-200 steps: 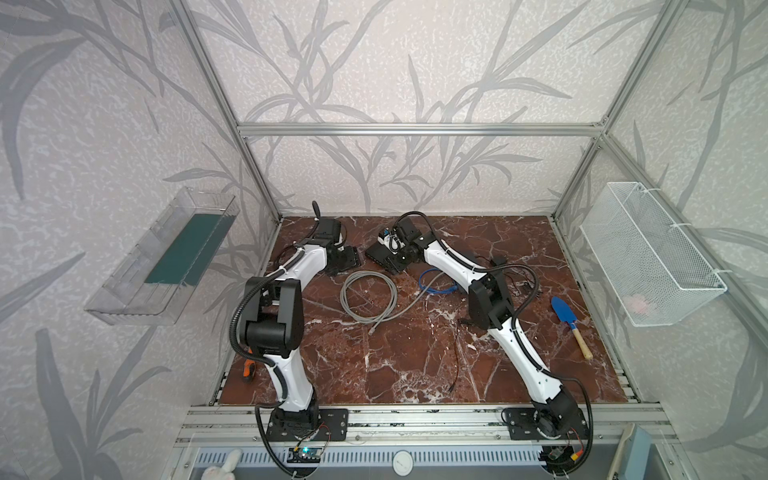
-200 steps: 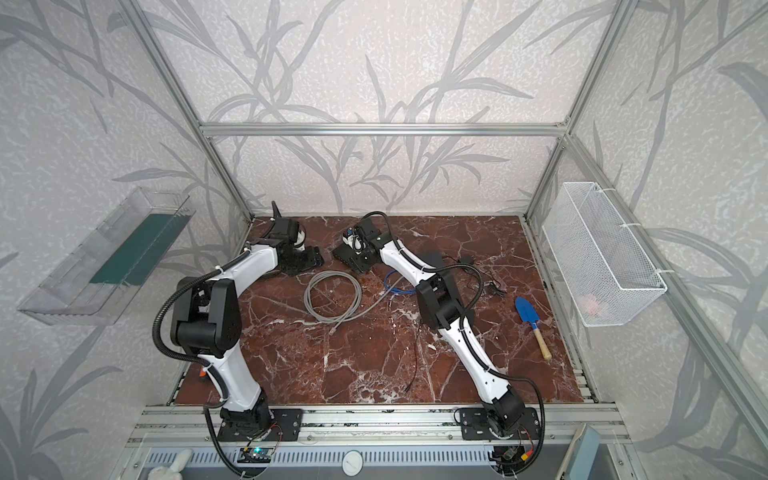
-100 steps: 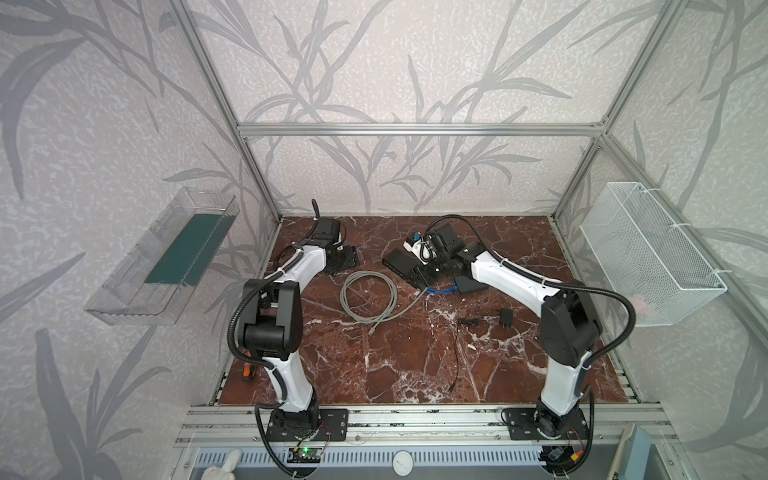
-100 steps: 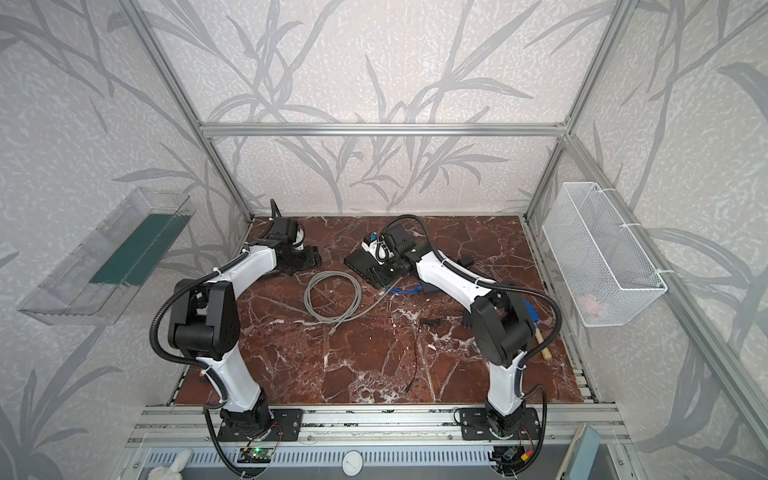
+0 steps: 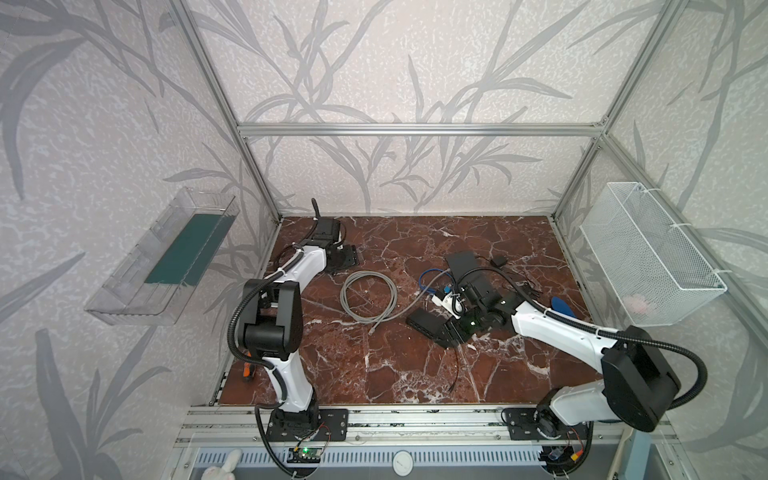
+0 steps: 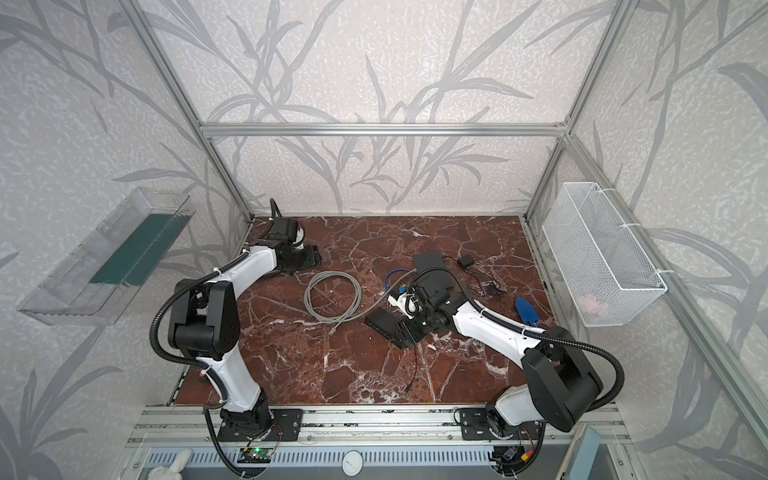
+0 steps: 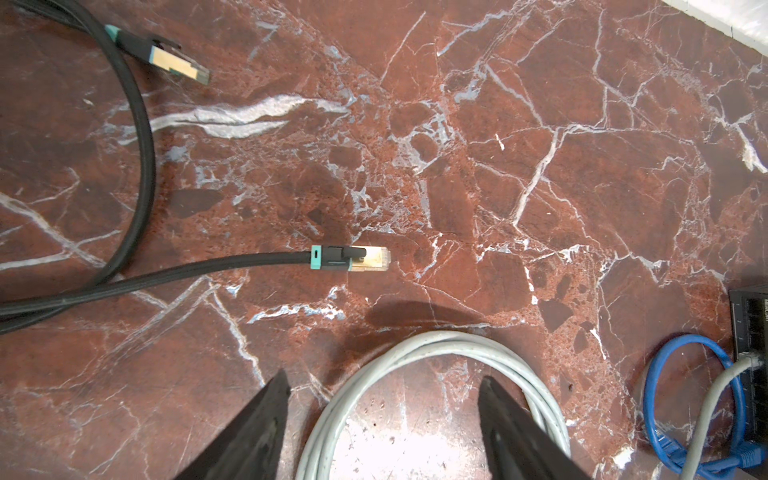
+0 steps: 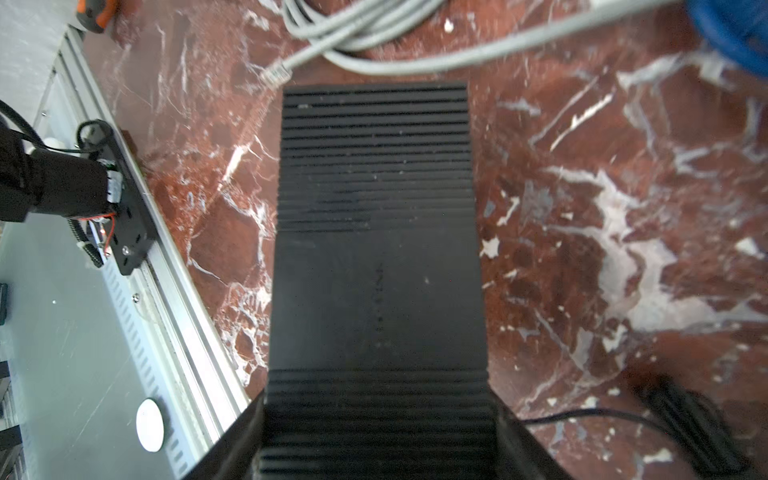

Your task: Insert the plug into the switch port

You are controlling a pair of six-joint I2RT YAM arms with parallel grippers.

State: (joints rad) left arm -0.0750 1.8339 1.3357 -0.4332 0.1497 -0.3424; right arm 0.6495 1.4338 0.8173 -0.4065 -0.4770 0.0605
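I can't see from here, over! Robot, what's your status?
Left gripper open, empty. Right gripper shut on switch. Grey plug loose on table, not inserted. Grey cable coil lies beside it.

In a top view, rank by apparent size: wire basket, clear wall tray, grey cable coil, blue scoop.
1. wire basket and clear wall tray: look alike, unranked; both hang nearer the camera.
2. grey cable coil.
3. blue scoop, partly hidden.

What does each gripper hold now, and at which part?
Right gripper grips the black switch by its two sides, at one end. Left gripper holds nothing.
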